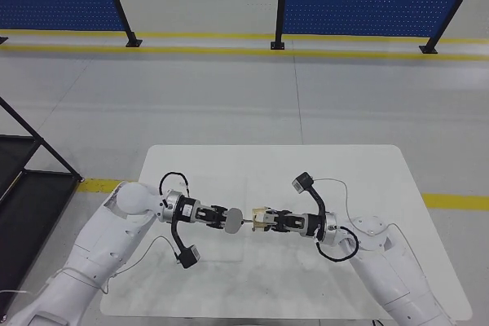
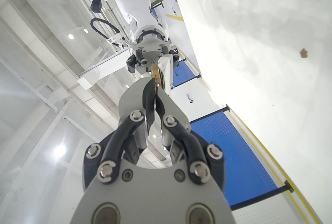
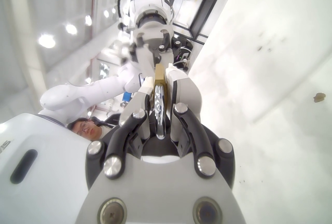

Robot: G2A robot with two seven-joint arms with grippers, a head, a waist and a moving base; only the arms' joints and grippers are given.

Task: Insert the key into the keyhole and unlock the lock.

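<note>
Above the middle of the white table (image 1: 310, 175) my two grippers meet tip to tip. My right gripper (image 3: 159, 76) is shut on the brass padlock (image 3: 158, 71), its silver shackle (image 3: 158, 105) lying back between the white fingers. In the top view the padlock (image 1: 260, 216) points toward my left gripper (image 1: 235, 218). My left gripper (image 2: 154, 87) is shut on the key, a thin edge between its black pads (image 2: 148, 95). The key's tip is at the padlock's brass face (image 2: 155, 74). How deep it sits is hidden.
A small brown crumb (image 2: 304, 53) lies on the table top. A black shelf frame (image 1: 16, 187) stands off the table's left side. Blue barrier panels (image 1: 359, 16) line the back of the floor.
</note>
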